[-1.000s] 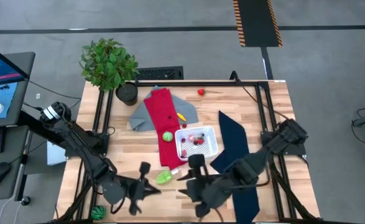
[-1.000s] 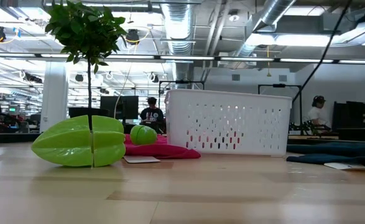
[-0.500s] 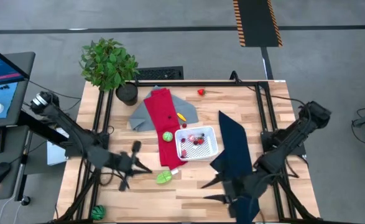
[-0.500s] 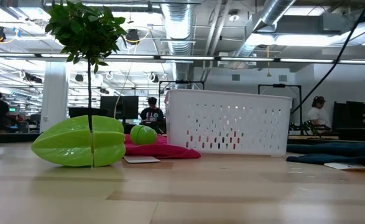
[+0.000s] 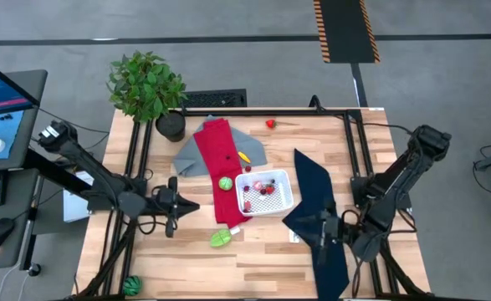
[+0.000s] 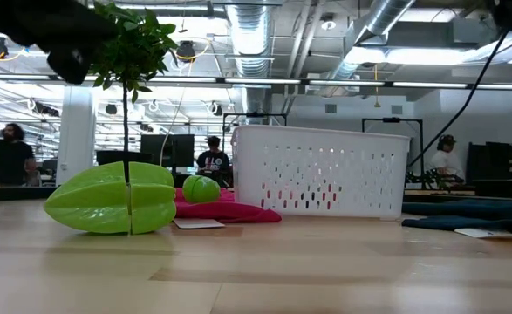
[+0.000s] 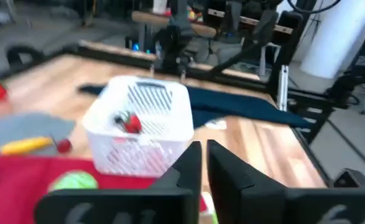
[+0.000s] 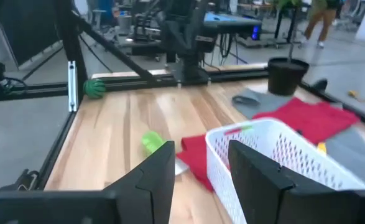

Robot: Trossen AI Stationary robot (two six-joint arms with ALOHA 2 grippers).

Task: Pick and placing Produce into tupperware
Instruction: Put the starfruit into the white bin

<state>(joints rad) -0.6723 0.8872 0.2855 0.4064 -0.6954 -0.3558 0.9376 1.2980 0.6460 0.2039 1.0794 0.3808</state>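
The left gripper is hovering with its fingers together and holding nothing, left of the red cloth. The green star fruit is lying loose on the table just beside and nearer the front edge, its long axis running roughly across the table, so the left arm looks nearer to it. Rightward, the white tub is already holding some small red and pink pieces; which ones is hard to make out. The right gripper is waiting, fingers apart and empty, over the navy cloth.
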